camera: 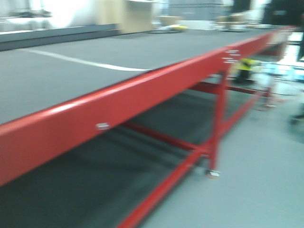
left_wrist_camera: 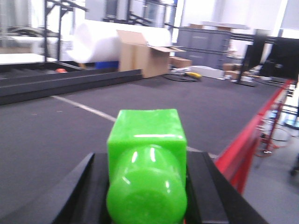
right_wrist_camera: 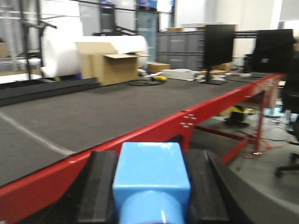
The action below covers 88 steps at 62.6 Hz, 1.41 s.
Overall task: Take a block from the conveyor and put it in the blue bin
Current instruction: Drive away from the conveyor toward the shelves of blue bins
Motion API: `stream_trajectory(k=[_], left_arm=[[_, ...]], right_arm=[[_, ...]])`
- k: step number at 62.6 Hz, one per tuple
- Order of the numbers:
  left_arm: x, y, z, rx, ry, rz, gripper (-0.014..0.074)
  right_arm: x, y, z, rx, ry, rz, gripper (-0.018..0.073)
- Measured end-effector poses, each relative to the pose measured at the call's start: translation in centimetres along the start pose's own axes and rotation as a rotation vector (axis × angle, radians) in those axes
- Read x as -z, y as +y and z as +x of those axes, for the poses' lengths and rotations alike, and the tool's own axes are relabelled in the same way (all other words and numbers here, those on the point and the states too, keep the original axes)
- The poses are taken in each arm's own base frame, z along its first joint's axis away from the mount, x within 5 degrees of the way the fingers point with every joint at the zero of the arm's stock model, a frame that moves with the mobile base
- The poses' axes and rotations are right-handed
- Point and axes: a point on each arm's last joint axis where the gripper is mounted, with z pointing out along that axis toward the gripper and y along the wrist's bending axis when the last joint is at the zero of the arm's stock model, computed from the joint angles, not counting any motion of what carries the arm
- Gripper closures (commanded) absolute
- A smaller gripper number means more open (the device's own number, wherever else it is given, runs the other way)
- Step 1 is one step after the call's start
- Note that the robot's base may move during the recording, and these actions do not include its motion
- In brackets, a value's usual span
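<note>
A glossy green block with a round stud on its near end sits between the two black fingers of my left gripper, which is shut on it above the dark table top. My right gripper is shut on a light blue block, held just outside the table's red edge. Of the conveyor, only a long black edge rail shows, beyond the table at the far left. The blue bin is out of view. The front view is blurred and shows neither gripper.
The red-framed table has a dark grey top with a white line across it. Its red legs and braces stand over grey floor on the right. Cardboard boxes, a white roll and grey cabinets stand behind.
</note>
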Motion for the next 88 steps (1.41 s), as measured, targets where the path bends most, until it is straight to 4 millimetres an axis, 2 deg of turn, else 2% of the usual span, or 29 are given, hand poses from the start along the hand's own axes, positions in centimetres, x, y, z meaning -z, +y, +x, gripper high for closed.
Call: stream_trajectory(k=[88], left_arm=[[0.0, 0.0, 0.0, 0.0, 0.0, 0.0, 0.0708]], right_arm=[[0.0, 0.0, 0.0, 0.0, 0.0, 0.0, 0.0721]])
